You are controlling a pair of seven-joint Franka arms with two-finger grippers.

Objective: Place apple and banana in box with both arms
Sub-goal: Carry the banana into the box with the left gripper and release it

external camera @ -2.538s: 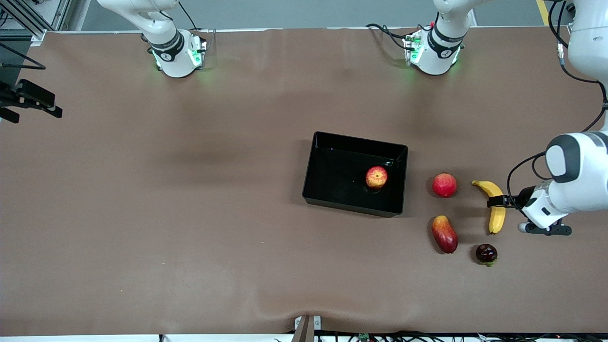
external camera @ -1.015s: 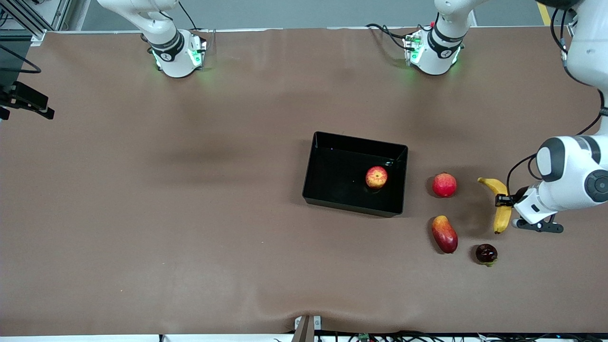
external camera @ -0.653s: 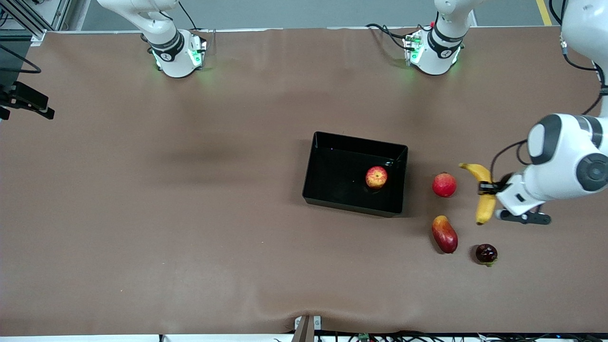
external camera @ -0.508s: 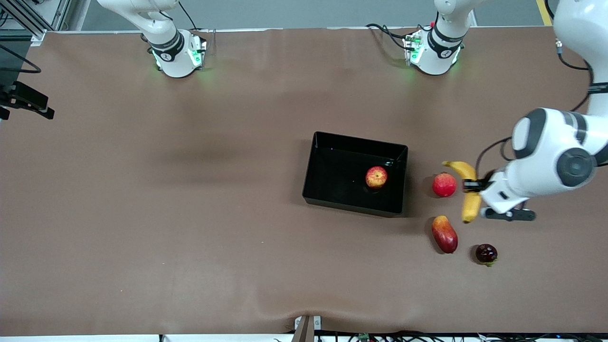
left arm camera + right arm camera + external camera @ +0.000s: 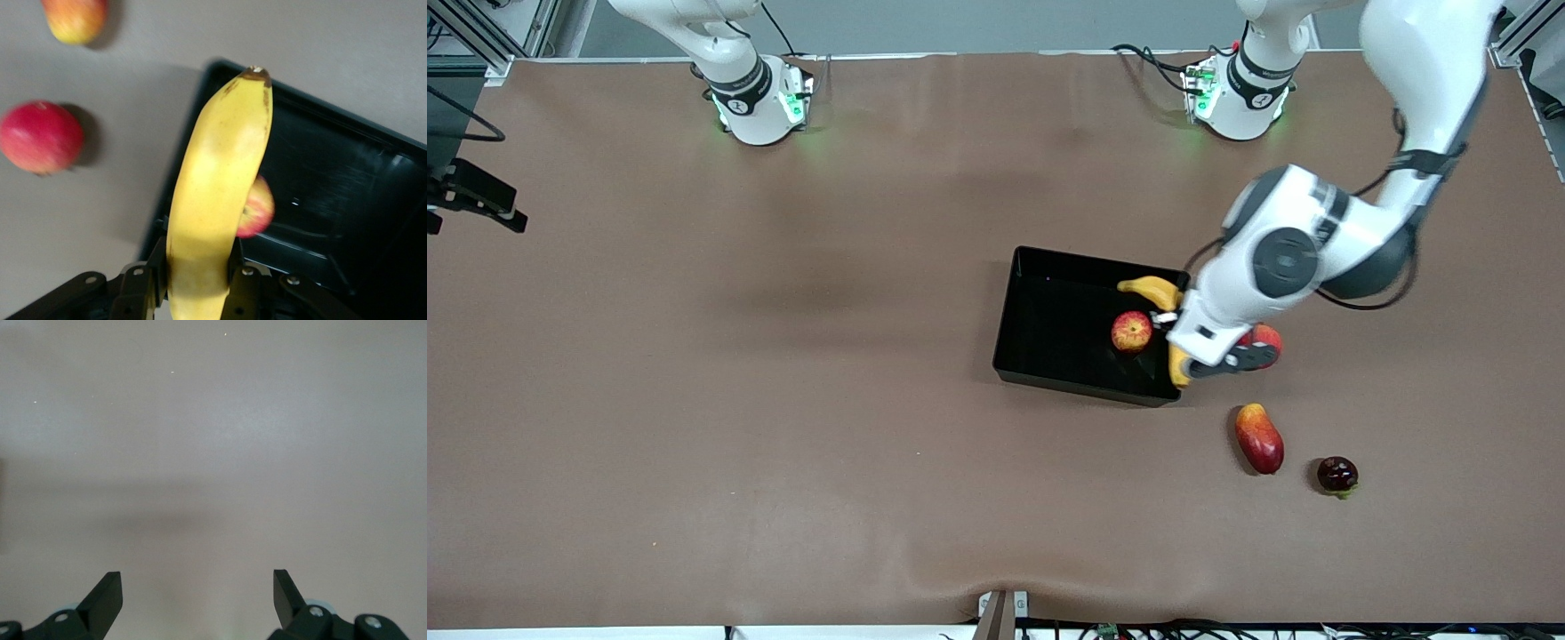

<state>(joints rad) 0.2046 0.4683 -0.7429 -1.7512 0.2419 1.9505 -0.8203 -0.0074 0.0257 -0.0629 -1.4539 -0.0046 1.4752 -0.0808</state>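
Note:
My left gripper (image 5: 1170,325) is shut on the middle of the yellow banana (image 5: 1154,289) and holds it in the air over the box's wall at the left arm's end. In the left wrist view the banana (image 5: 213,193) sticks out between the fingers (image 5: 235,270) over the box (image 5: 347,173). The red-yellow apple (image 5: 1131,332) lies inside the glossy black box (image 5: 1049,320), just under the banana; the wrist view shows the apple (image 5: 261,212) partly hidden by it. My right gripper (image 5: 197,581) is open with nothing in it, waiting over bare table.
A plain red round fruit (image 5: 1266,338) sits beside the box toward the left arm's end, partly covered by the left hand. A red-yellow mango (image 5: 1259,437) and a dark fruit (image 5: 1337,475) lie nearer to the front camera. Brown table all around.
The left arm lifted the banana off the table and carried it past the red round fruit to the box's edge. The apple and the other fruit stayed put.

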